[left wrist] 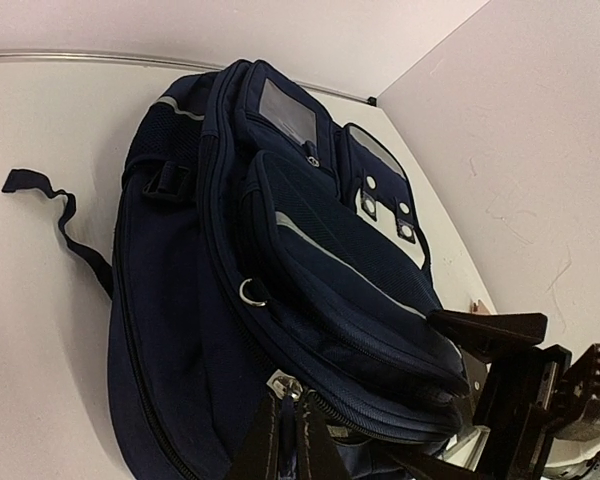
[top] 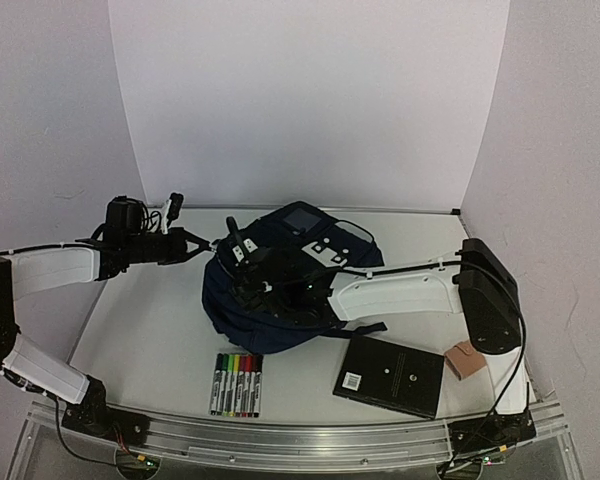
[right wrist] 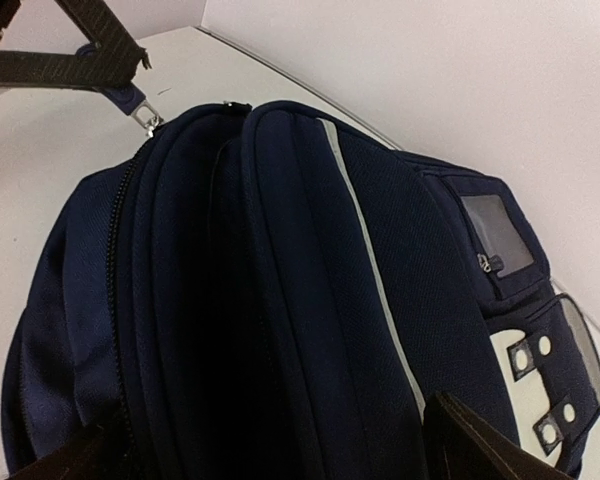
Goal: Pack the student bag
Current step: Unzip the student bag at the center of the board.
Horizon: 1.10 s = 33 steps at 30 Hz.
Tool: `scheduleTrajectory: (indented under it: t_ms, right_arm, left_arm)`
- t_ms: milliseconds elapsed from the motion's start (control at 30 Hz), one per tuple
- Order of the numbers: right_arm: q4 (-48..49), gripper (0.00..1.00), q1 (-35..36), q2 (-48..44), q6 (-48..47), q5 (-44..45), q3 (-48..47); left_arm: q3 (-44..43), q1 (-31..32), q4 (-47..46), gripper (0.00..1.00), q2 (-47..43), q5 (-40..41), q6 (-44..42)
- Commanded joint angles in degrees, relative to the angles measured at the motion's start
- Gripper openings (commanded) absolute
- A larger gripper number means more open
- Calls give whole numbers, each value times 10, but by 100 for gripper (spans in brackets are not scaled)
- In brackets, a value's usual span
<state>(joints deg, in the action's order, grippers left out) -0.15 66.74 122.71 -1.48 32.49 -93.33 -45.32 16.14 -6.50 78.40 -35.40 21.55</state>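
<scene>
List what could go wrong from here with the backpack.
1. The left gripper pinches only the small zipper pull; a tug may slip it free.
2. The right gripper hangs open over the backpack, gripping nothing, so pulling could drag the soft bag instead of running the zipper.
3. Both grippers sit close together and might collide.

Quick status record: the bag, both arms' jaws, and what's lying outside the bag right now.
bag: student bag, mid-table, front pockets up
left gripper: jaws shut on zipper pull
right gripper: jaws open, straddling the bag
outside bag: marker set, black notebook, tan block, along the near edge
</scene>
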Motion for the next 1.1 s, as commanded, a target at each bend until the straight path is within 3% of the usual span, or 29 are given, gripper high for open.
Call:
scheduleTrajectory:
  t_ms: [0, 233, 333, 667, 800, 1067]
  right_arm:
    - [2, 71, 2, 21, -16, 94, -62]
    - [27, 14, 2, -19, -29, 81, -44]
    - [52, 1, 2, -63, -30, 63, -1]
    - [112, 0, 1, -196, -25, -35, 93]
    - [124, 0, -5, -211, -23, -73, 102]
    - [142, 0, -11, -211, -9, -101, 100]
  left_arm:
    - [-19, 3, -38, 0, -25, -21, -13]
    - [-42, -1, -25, 0, 10, 35, -17]
    - [-66, -13, -16, 0, 46, 65, -11]
    - [-187, -57, -103, 0, 231, -6, 51]
    - [-258, -58, -122, 0, 316, -69, 60]
    - [-377, -58, -116, 0, 448, -91, 62]
